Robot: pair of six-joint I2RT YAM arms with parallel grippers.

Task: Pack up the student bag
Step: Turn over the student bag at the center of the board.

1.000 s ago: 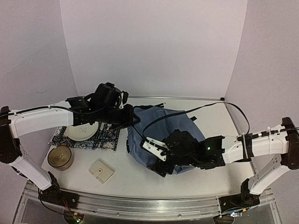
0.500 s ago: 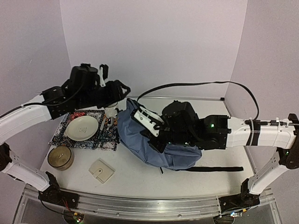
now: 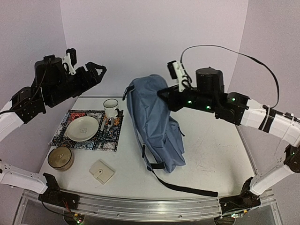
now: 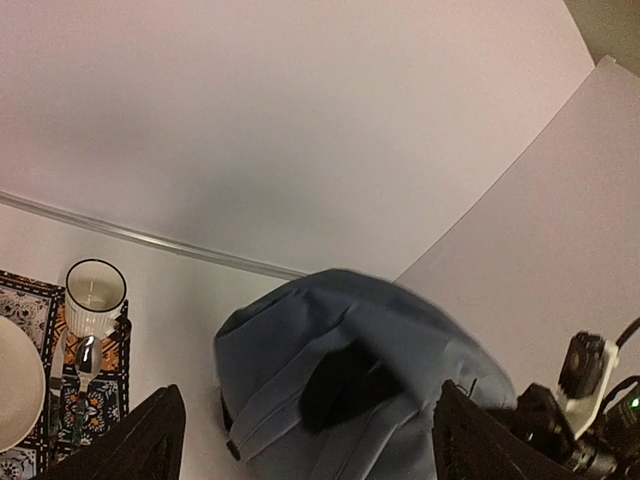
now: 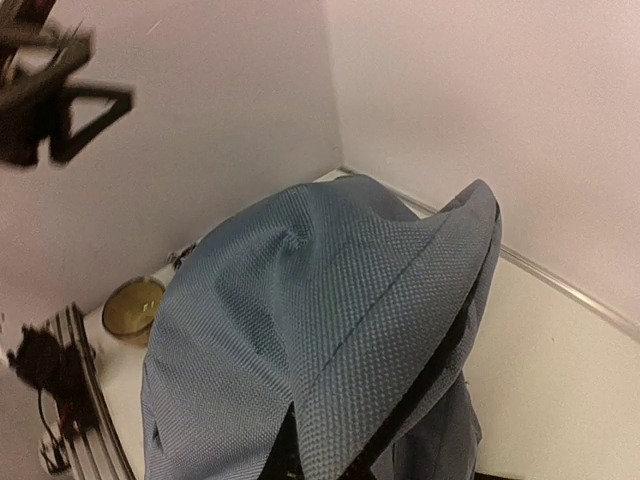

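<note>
**Student bag held upright mid-worktop by the right arm**

White worktop [image 3: 211, 140], scuffed in places, with a metal rail along the near edge. Plain pale lilac-white walls close it in at the back and on both sides.

Patterned tile-print placemat [image 3: 70, 139] on the left, carrying a cream plate [image 3: 82, 128]. The plate has a faint mark at its centre, too small to read. White dark-rimmed mug [image 3: 111, 108] at the mat's far right corner. Round tan bowl [image 3: 60, 157] just off the mat's near left corner, and a square beige pad [image 3: 101, 171] nearer the rail.

Student bag [image 3: 157, 126]: blue-grey woven fabric with black trim. It stands tall in the middle of the worktop, just right of the mat, base on the surface. One long black strap [image 3: 187, 190] trails off toward the near right.

Right fingers [image 3: 163, 93] are together, pinching the bag's top edge. Left fingers [image 3: 100, 69] are spread apart, holding nothing, high in the air above the mat and well apart from the bag.
</note>
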